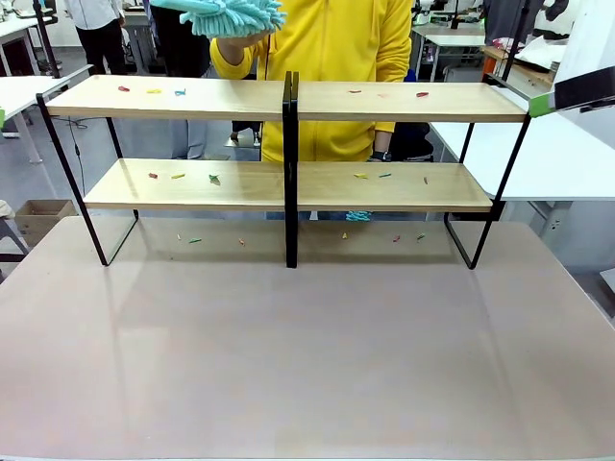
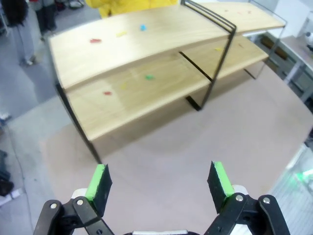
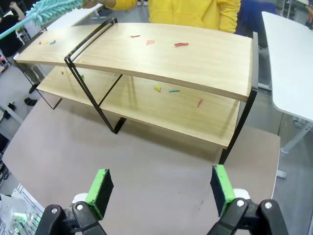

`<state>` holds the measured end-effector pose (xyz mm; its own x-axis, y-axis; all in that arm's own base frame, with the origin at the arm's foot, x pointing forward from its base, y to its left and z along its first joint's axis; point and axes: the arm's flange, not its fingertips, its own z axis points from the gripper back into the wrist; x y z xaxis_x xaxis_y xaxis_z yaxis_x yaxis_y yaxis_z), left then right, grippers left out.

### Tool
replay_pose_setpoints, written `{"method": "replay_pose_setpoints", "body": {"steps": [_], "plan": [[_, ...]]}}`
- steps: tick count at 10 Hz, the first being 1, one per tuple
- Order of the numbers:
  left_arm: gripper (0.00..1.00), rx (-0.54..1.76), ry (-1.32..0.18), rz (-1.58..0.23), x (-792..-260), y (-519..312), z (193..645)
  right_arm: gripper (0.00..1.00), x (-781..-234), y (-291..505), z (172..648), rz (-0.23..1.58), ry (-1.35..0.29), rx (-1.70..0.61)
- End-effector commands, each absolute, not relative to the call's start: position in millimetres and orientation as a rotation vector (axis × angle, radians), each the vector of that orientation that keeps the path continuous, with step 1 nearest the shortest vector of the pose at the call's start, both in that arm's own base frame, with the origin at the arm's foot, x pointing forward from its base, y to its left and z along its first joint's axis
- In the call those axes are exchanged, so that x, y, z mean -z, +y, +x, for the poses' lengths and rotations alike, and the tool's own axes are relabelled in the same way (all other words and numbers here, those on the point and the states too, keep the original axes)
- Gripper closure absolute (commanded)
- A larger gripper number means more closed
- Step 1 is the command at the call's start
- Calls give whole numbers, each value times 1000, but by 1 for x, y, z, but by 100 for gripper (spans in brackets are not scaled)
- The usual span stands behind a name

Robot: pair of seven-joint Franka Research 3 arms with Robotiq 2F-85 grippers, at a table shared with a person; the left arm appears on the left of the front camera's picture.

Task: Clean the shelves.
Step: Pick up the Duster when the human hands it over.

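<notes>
Well, the shelves (image 1: 240,187) stand at the far side of the desk (image 1: 307,355). They have two long wood boards, one over the other, and a black post in the middle. Little coloured bits (image 1: 180,92) lie on the top board, on both sides of the post. More bits lie on the low board, and a few lie on the desk under the shelves. So I think the cleaning has hardly begun, or not begun at all. No part of a board looks swept.

A person (image 1: 327,58) in a yellow top stands behind the shelves. The person holds a fluffy blue-green duster (image 1: 235,14) up high, above the left part of the top board. It isn't touching the wood.

The robot's left hand (image 2: 159,178) is spread wide, with nothing between its green pads (image 2: 99,182). It hangs over the bare desk in front of the left end of the shelves, apart from them. The robot's right hand (image 3: 159,183) is spread wide too and holds nothing. It hangs over the desk in front of the right end of the shelves, also apart from them.

Nearly all of the job is left, I think: the bits on the top board, the bits on the low board, and maybe the ones on the desk below.
</notes>
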<state>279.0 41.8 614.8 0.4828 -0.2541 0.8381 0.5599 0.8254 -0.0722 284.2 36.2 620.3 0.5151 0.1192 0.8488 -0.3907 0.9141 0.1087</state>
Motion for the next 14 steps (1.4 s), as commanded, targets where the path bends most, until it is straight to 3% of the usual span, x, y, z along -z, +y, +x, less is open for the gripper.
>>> {"method": "replay_pose_setpoints", "body": {"steps": [1,2,3,4,5,6,7,8,10,14], "plan": [[0,241,-777,-650,-650,28,315,0,-620,35,284,306,-985,-310],[0,-30,-657,-802,-670,12,348,0,-620,35,284,306,-985,-310],[0,-60,-489,-953,-678,0,372,0,-620,35,284,306,-985,-310],[0,-159,-444,-980,-679,-7,397,0,-620,35,284,306,-985,-310],[0,-131,-372,-1076,-674,-13,418,0,-620,35,284,306,-985,-310],[0,-111,-419,-1061,-652,-19,419,0,-620,35,284,306,-985,-310],[0,62,-505,-960,-667,-22,400,0,-620,35,284,306,-985,-310],[0,-20,-432,-1045,-659,-26,423,0,-620,35,284,306,-985,-310],[0,2,-133,-1220,-663,-43,442,0,-620,35,284,306,-985,-310],[0,-225,-39,-1321,-646,-71,508,0,-620,35,284,306,-985,-310]]}}
